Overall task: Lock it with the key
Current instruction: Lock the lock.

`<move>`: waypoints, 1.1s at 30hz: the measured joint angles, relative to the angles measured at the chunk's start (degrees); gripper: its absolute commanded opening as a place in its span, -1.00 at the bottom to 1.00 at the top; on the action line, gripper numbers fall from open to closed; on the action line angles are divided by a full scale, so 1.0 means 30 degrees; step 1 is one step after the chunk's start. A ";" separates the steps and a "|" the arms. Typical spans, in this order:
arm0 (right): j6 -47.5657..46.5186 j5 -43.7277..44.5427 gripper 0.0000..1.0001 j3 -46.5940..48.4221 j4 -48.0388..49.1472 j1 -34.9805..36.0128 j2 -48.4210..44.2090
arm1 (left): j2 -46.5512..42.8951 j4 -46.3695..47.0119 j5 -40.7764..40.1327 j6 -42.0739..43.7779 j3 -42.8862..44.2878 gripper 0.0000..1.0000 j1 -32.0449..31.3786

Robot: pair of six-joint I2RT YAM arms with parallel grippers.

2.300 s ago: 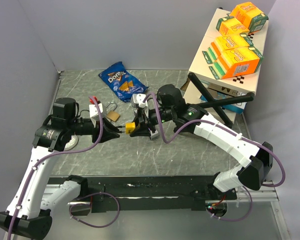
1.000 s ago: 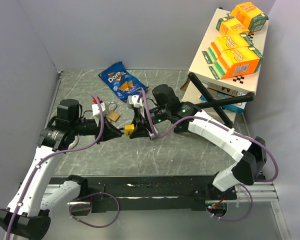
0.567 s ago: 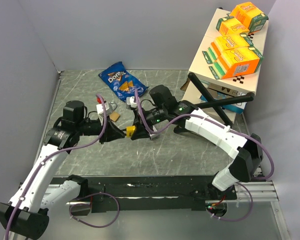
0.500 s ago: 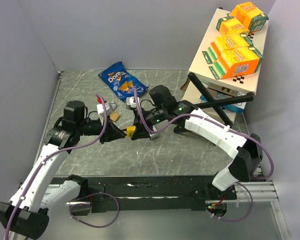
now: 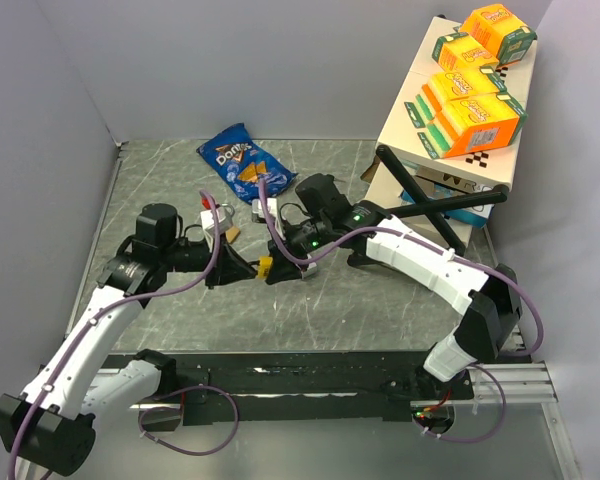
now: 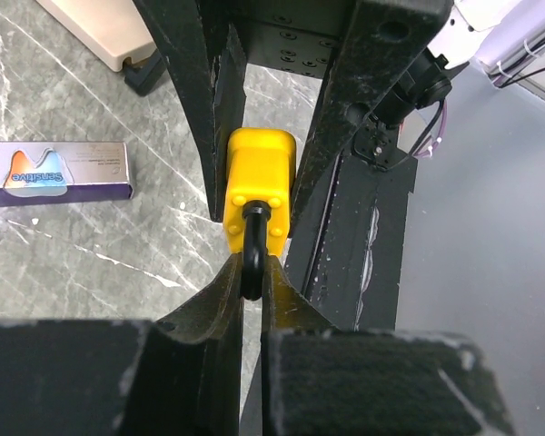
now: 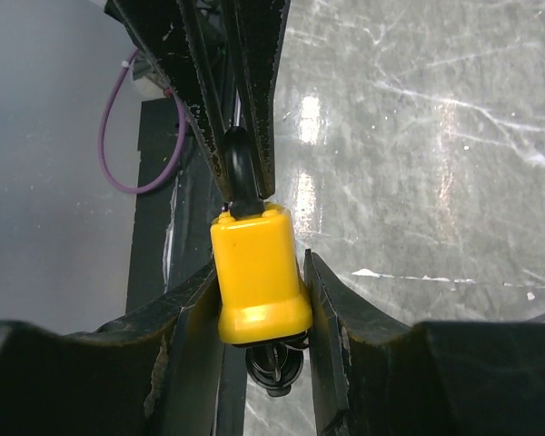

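A yellow padlock (image 5: 265, 265) hangs above the table's middle, held between both grippers. My left gripper (image 5: 246, 268) is shut on its black shackle (image 6: 252, 265), with the yellow body (image 6: 259, 177) just beyond the fingertips. From the opposite side, my right gripper (image 7: 260, 265) is shut on the yellow body (image 7: 257, 272). The shackle (image 7: 239, 168) points away from it, into the left fingers. A black-headed key (image 7: 274, 368) sticks out of the lock's underside, between the right fingers near the palm.
A blue Doritos bag (image 5: 242, 162) lies at the back. A brass padlock (image 5: 230, 233) rests just behind the left wrist. A white box (image 5: 435, 150) bearing orange cartons stands at the right, with black stand legs (image 5: 440, 205) in front. A toothpaste box (image 6: 54, 170) lies beneath.
Both arms have shifted: the left arm has moved right and the right wrist has turned further over the lock. The padlock has drifted slightly right and nearer. The left gripper has closed on the shackle; the right grip is unchanged.
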 measured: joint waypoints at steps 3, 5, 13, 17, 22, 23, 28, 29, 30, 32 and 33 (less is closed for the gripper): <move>-0.0051 0.0160 -1.00 0.0000 -0.0211 0.0007 0.0029 | 0.0124 0.0015 0.0007 -0.0022 -0.0036 -0.93 -0.0029; -0.0138 0.0175 -1.00 0.0000 -0.0240 0.0015 0.0029 | 0.0117 0.0000 0.0022 -0.0087 -0.0029 -0.58 0.0015; -0.0488 -0.0641 -1.00 -0.0299 0.2448 0.0313 -0.0160 | -0.0051 -0.1202 0.1625 -0.0189 0.0991 0.11 0.2186; -0.0386 -0.1144 -1.00 -0.0772 0.3985 0.0481 -0.0408 | -0.0576 -0.1144 0.2827 -0.0539 0.1406 0.09 0.3585; -0.0124 -0.1668 -1.00 -0.1035 0.4371 0.0474 -0.0678 | -0.1829 -0.0590 0.3126 -0.0809 0.1406 0.01 0.4058; -0.0066 -0.1719 -1.00 -0.1035 0.4437 0.0474 -0.0685 | -0.2011 -0.0561 0.3133 -0.0605 0.1406 0.01 0.4058; 0.0459 -0.1851 -1.00 -0.1035 0.4743 0.0466 -0.0685 | -0.2448 -0.1428 0.3104 0.1129 0.1406 -0.12 0.4058; 0.0590 -0.1858 -1.00 -0.1035 0.4816 0.0466 -0.0685 | -0.2448 -0.1676 0.3104 0.1457 0.1406 -0.13 0.4058; 0.0736 -0.1865 -1.00 -0.1035 0.4889 0.0466 -0.0685 | -0.2412 -0.1909 0.3089 0.1698 0.1406 -0.15 0.4058; 0.1020 -0.1880 -1.00 -0.1035 0.5100 0.0466 -0.0685 | -0.2331 -0.2178 0.3038 0.1982 0.1406 -0.21 0.4058; 0.1115 -0.1880 -1.00 -0.1027 0.5173 0.0474 -0.0685 | -0.2324 -0.2208 0.3024 0.2055 0.1399 -0.22 0.4058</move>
